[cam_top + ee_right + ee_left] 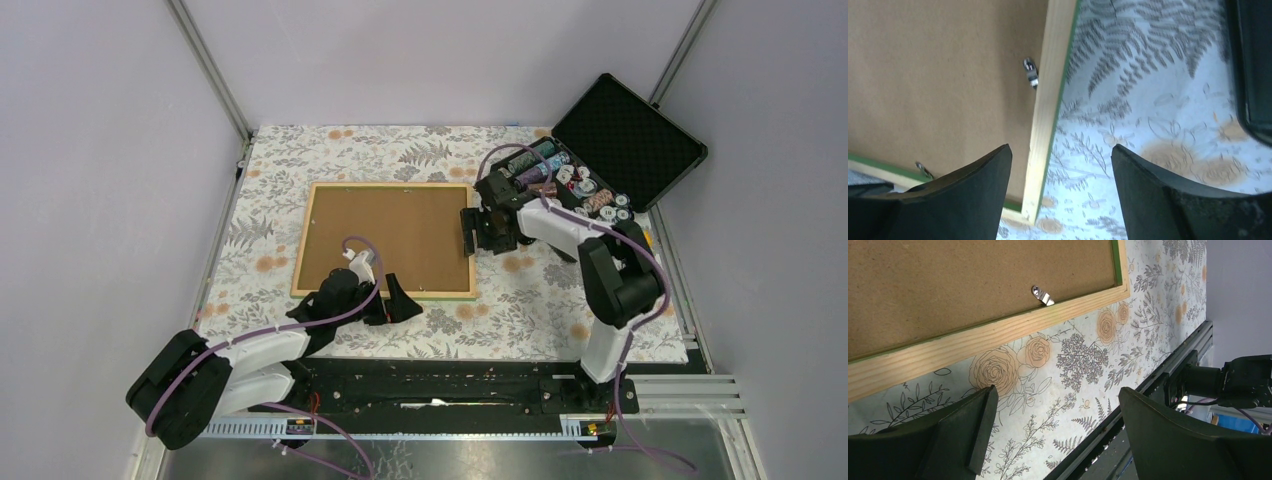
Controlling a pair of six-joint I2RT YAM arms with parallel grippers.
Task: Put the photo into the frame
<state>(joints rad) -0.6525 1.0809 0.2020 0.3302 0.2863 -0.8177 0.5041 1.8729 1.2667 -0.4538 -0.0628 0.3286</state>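
Floral cloth (520, 300) beneath frame (998, 335); left hand (1055, 392) spread beside near edge, right hand (1062, 150) spread over right edge.

Plain pale lilac walls (100, 150) enclose a white floral-print tablecloth (540, 300) under soft, even light; silver aluminium posts (210, 65) rise at 11 and 1 o'clock, a black metal rail (450, 385) at 6.

Quick pose check: my left arm (255, 352) lies low, stretched from its base toward 2 o'clock. My left claw (390, 305) is spread as wide as it goes, with nothing between the fingers. My right arm (615, 285) is hunched, elbow high, forearm reaching toward 10 o'clock. My right claw (476, 230) points mostly down, jaws apart, gripping nothing.
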